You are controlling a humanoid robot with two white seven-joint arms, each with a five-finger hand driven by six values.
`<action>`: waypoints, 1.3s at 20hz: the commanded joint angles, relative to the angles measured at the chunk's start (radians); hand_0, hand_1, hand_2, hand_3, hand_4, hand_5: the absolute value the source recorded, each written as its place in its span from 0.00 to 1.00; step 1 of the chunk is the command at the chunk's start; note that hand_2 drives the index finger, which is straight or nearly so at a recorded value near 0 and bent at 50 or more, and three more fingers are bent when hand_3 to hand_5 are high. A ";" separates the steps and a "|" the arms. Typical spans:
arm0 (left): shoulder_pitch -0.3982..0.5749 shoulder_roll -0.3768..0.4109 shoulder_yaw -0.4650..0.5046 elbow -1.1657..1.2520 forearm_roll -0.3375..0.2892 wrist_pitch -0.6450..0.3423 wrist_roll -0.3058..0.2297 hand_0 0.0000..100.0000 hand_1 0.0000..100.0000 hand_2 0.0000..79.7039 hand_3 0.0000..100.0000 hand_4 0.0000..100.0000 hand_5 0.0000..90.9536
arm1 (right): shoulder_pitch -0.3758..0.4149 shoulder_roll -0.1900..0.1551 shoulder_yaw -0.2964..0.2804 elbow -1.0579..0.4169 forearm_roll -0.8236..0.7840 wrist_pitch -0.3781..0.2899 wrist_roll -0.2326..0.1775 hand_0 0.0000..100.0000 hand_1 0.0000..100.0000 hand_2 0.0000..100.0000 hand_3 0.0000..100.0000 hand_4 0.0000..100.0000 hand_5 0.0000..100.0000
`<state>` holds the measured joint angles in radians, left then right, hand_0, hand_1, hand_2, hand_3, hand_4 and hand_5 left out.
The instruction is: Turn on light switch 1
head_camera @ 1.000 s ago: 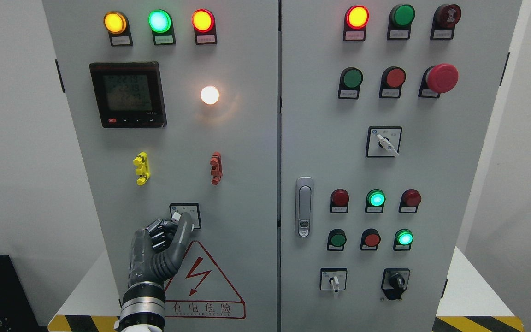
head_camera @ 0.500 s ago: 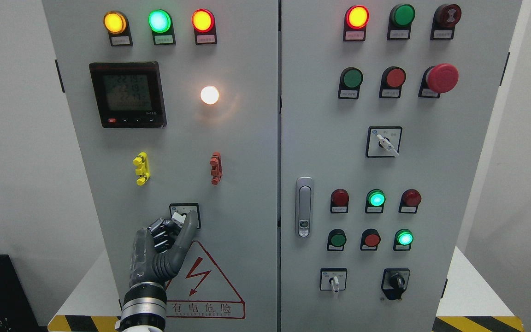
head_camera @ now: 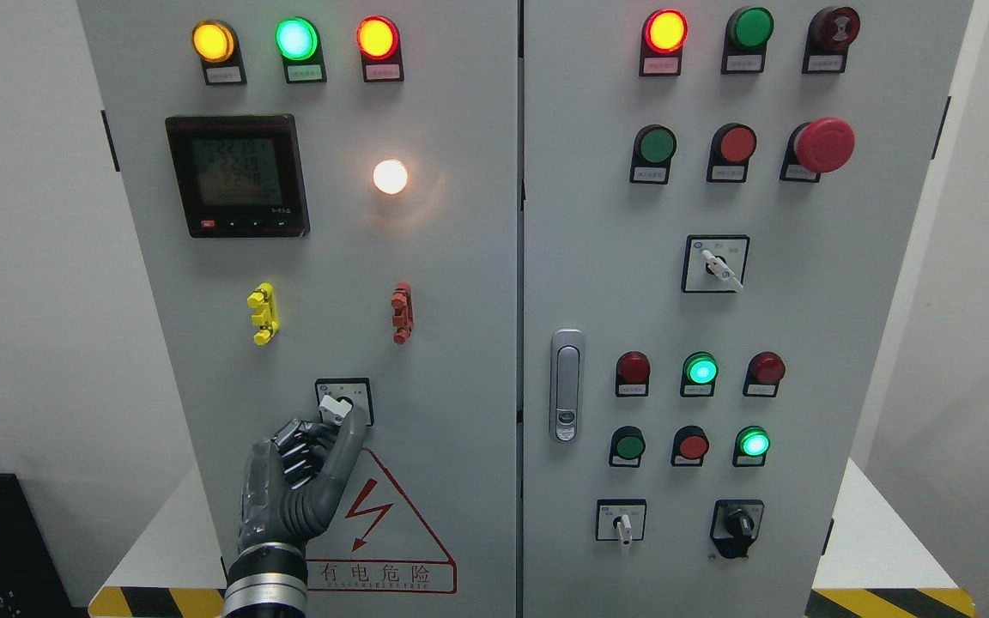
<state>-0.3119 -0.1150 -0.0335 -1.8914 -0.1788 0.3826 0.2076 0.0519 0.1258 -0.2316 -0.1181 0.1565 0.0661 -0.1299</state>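
Light switch 1 is a small rotary switch with a white knob on a square plate, low on the left cabinet door. My left hand comes up from the bottom edge and sits just below it. Its fingers are curled, and the index tip and thumb pinch the lower end of the knob. Above the switch, the round white lamp glows. The right arm does not show.
On the left door are a dark meter, three lit lamps along the top, yellow and red clips, and a red warning triangle. The right door carries a handle, buttons, a red stop button and more rotary switches.
My left hand has sunk slightly, and the thumb has slid off the knob's face to its lower right, uncovering the knob. The white lamp stays lit throughout.
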 commanded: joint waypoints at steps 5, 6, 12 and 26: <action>0.350 0.018 0.056 0.011 0.002 -0.356 -0.008 0.03 0.42 0.75 0.96 0.95 0.96 | 0.000 0.000 0.000 0.000 0.000 0.000 -0.001 0.31 0.00 0.00 0.00 0.00 0.00; 0.400 0.027 0.079 0.040 0.004 -0.416 -0.019 0.03 0.41 0.74 0.96 0.95 0.96 | 0.000 0.000 0.000 0.000 0.000 0.000 -0.001 0.31 0.00 0.00 0.00 0.00 0.00; 0.582 0.081 0.207 0.565 0.002 -0.802 -0.108 0.06 0.36 0.63 0.97 1.00 0.95 | 0.000 0.000 0.000 0.000 0.000 0.000 -0.001 0.31 0.00 0.00 0.00 0.00 0.00; 0.516 0.176 0.157 1.782 -0.025 -0.857 -0.481 0.25 0.35 0.00 0.18 0.31 0.00 | 0.000 0.000 0.000 0.000 0.001 0.000 -0.001 0.31 0.00 0.00 0.00 0.00 0.00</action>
<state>0.2418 -0.0046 0.1427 -0.8855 -0.1864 -0.5271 -0.2190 0.0521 0.1258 -0.2316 -0.1183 0.1565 0.0662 -0.1299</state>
